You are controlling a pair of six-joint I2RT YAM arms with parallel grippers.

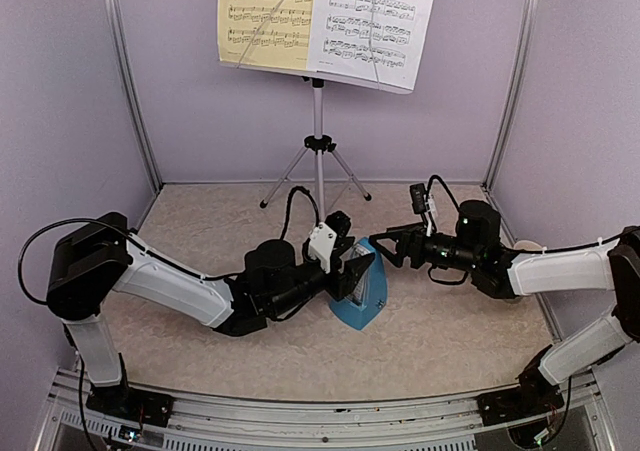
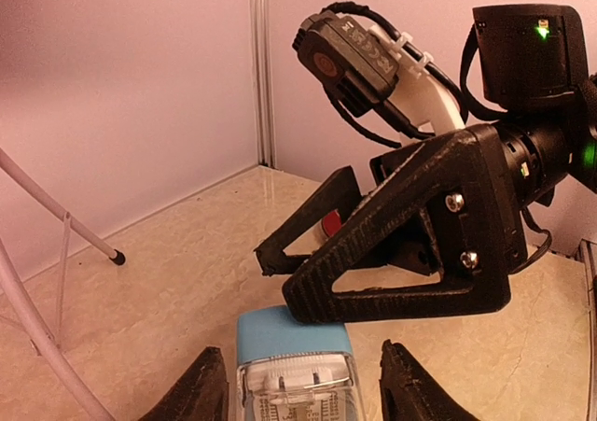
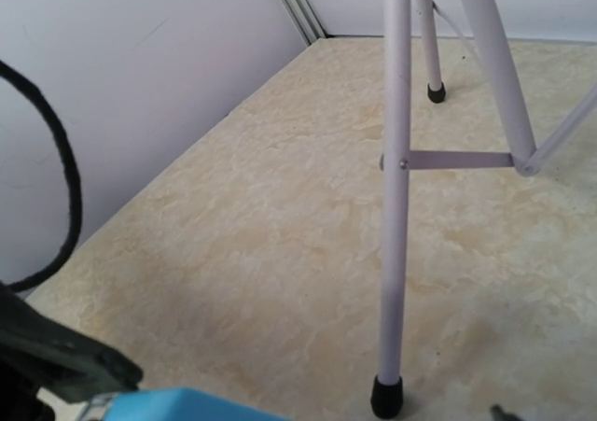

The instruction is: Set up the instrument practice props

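Note:
The silver tripod music stand (image 1: 318, 141) stands at the back. A yellow sheet (image 1: 265, 16) and a white sheet (image 1: 375, 21) rest on its desk. The small blue pyramid metronome (image 1: 362, 293) sits mid-table and also shows in the left wrist view (image 2: 294, 346). My left gripper (image 2: 303, 393) is open and straddles it, with a small gap on each side. My right gripper (image 1: 385, 248) is open at the metronome's top. In the left wrist view one of its fingers (image 2: 312, 301) rests on the blue top. The blue top also shows in the right wrist view (image 3: 187, 407).
A white mug (image 1: 527, 247) sits at the right wall, partly behind my right arm. A dark red disc (image 2: 328, 223) shows behind the right gripper's fingers. The stand's tripod legs (image 3: 394, 206) spread over the floor close behind the metronome. Walls enclose three sides.

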